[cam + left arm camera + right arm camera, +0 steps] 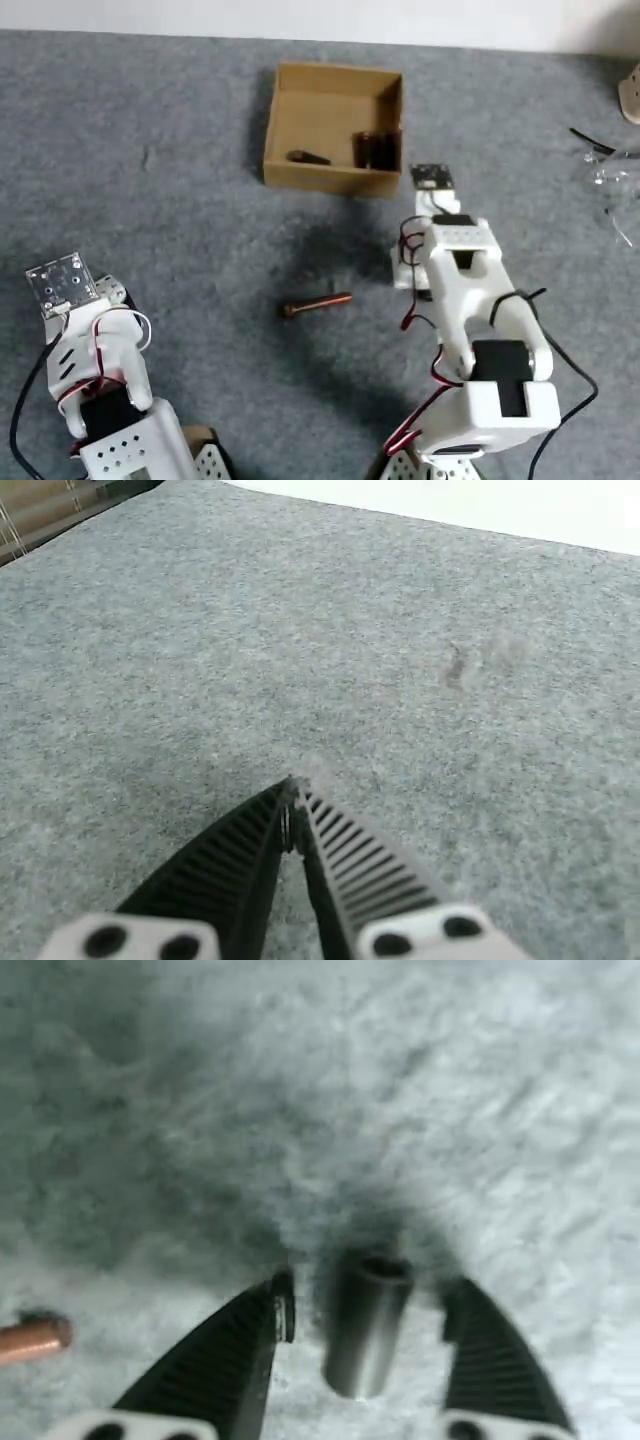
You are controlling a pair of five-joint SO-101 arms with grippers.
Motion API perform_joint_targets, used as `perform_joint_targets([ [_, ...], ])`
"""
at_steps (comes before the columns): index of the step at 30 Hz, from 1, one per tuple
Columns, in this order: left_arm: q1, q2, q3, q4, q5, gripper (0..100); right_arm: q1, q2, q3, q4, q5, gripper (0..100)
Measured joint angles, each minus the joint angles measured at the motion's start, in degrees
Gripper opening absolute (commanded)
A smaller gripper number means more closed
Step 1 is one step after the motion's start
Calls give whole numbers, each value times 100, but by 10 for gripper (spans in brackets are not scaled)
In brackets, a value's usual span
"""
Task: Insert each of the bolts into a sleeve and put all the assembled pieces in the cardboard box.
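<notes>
My left gripper (293,815) sat near the near-left corner of the grey felt-covered table (180,220), its fingers clenched on nothing. My right gripper (370,1295) had its fingers spread around the dark cylindrical metal sleeve (366,1325), neither touching it. The copper-coloured bolt (316,303) lay mid-table, nearby. The brown cardboard box (330,178) by the far edge held dark metal pieces (376,150).

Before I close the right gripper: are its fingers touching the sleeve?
Apart. The right wrist view shows the sleeve between the open fingers of the right gripper, with grey mat visible on both sides of it.
</notes>
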Motion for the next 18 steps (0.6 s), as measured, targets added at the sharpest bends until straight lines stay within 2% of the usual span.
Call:
perform_joint_targets([
  [1,0,0,0,0,0,8,44,0,0,0,0,0],
  [11,0,0,0,0,0,8,88,-97,44,-35,0,5],
  [18,26,0,0,0,0,8,53,-1705,1090,62,0,5],
])
